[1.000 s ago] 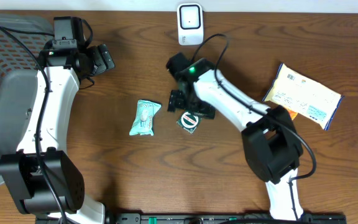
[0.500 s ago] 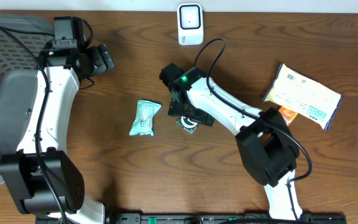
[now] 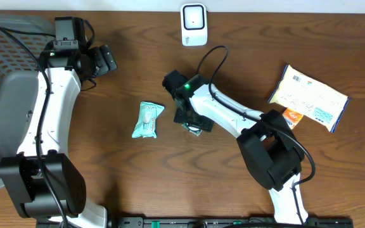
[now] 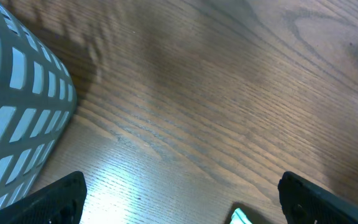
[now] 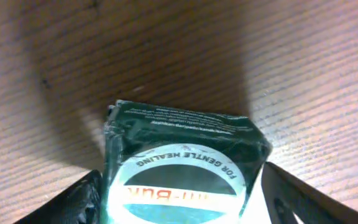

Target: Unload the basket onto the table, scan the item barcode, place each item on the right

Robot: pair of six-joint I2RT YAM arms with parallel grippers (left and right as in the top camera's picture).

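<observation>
Right tool (image 5: 182, 186): fingers apart, down over the small dark-green box with a round white label (image 5: 180, 144), one finger (image 5: 82, 199) on each side of it. They sit just beside the box's sides, and I cannot tell whether they press on it. The box lies flat on the brown wooden bench (image 3: 170, 177), near its middle, label face up. In the wrist view the box spans the gap from finger to finger and the label lettering reads upside-down. Long axis unclear, since the overhead view shows mostly the arm covering it.

Left tool (image 4: 182, 183): fingers wide apart, holding nothing, near the far left corner beside the grey mesh basket (image 3: 5, 76).

The white barcode scanner (image 3: 194, 24) stands at the middle of the far edge. A teal packet (image 3: 147, 119) lies left of the box, apart from it. A flat cream pouch with blue print (image 3: 308, 96) lies toward the right edge.
</observation>
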